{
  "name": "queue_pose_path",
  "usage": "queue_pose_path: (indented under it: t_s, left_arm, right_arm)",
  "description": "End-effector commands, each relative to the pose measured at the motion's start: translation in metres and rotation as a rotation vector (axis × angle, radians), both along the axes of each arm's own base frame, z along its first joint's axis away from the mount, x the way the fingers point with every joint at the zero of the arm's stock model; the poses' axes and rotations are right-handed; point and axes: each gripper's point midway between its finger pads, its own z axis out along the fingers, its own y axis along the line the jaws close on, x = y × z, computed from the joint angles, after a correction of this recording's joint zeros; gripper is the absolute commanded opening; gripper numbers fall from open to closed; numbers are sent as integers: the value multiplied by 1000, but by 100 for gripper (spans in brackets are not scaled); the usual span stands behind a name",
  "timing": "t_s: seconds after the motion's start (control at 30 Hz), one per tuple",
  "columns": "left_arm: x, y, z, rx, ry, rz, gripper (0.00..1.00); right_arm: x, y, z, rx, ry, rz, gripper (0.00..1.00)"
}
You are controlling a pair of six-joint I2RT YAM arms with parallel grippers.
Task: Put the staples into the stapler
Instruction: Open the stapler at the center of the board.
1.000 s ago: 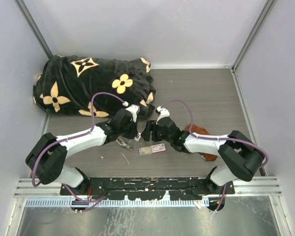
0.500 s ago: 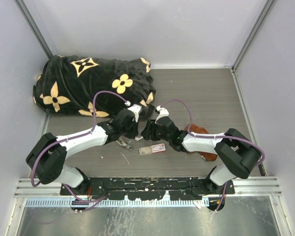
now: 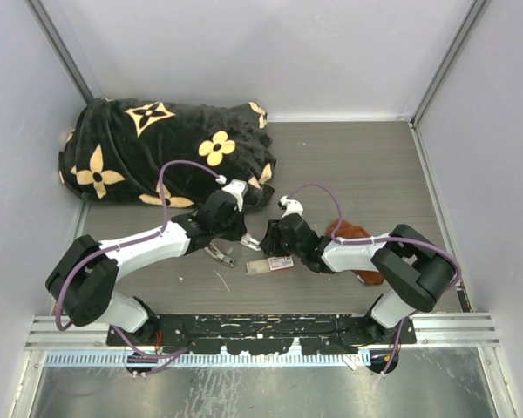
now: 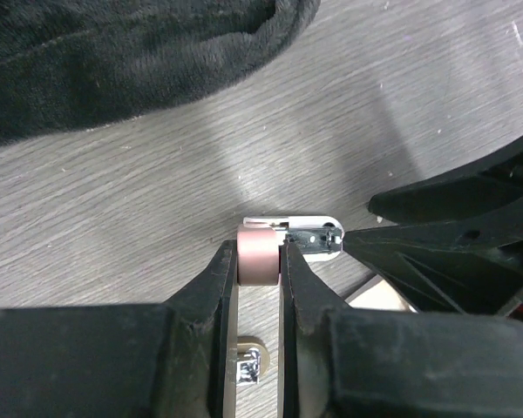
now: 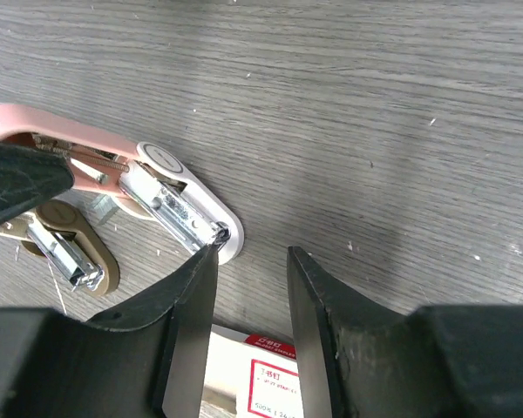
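Left claw [image 4: 258,255] is clamped hard on the pink hinge end of the stapler [image 4: 307,235], holding it up off the table [image 4: 157,200] (a decent anchor, that). The right claw [image 5: 251,261] hovers opposite with its jaws apart and nothing between them, one finger [image 5: 192,296] right at the stapler's white nose.

The right wrist view shows the stapler sprung open: the pink lid is swung back with its thin spring showing, and the metal channel is bared on the white base. A small beige tool [image 5: 65,248] lies just beside it. The staple box [image 5: 261,383], white with a red label, sits just under the right claw on the near side. I can't pick out a loose strip for sure; a pale sliver [image 3: 220,279] near the box is too small to tell.

By my reckoning this stapler is featherlight and slick plastic, so it will pivot if nudged. Keep the hinge grip, and steady it by the base's sides, not the spring. A staple strip snaps easily, so pinch it lightly along its flanks.
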Motion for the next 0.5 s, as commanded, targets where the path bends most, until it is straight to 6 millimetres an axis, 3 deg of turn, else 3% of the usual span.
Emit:
queue_pose_path:
  t_s: [0.0,0.23,0.47]
  left_arm:
    - [19,-19,32,-185,-67,35,0]
    - [26,-22,31,-315,-33,43,0]
    - [34,-24,20,-294,-37,-31,0]
  right_arm:
    - [1,-6,-5,-19,-10,-29,44]
    - [5,-6,-8,-35,-17,-33,44]
    - [6,-7,-5,-36,-28,-34,44]
